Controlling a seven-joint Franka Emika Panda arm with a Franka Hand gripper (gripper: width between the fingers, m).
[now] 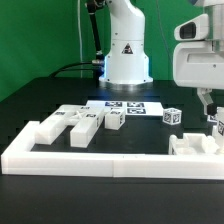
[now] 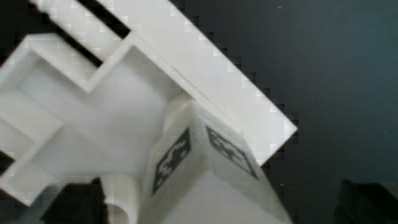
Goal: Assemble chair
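The chair is lying in loose parts, and you are working at the exterior view's right, where a slotted chair part [image 1: 192, 143] is sitting against the inner corner of the border rail [image 1: 100, 160].

**Exterior view.** The gripper [image 1: 207, 104] is hanging just above that part, with a small tagged post [image 1: 215, 124] directly below it. From here you cannot tell how the fingers are standing. Judging by this layout, you are seating the post into the slotted part.
- Be using the rail as a backstop.
- Be closing the gripper on the post, so that no finger is dragging the post sideways.
- Be checking that the post is standing upright before you are moving off.

You are counting:
- one arm
- one gripper
- one border rail
- one marker board [image 1: 125, 105]
- one tagged cube-like part [image 1: 173, 116], lying alone between the board and the gripper
- a cluster of loose parts [image 1: 75, 124] at the exterior view's left: about four, though they are overlapping too much for a firm count

**Wrist view.** The fingertips [image 2: 71, 205] are showing as two dark shapes, one on either side of the tagged post [image 2: 205, 165]. A dark gap is showing beside the post, so the fingers are spread and are gripping nothing. You are counting one post bearing two tags, on adjoining faces, and one framed white part [image 2: 107, 90] beyond it.
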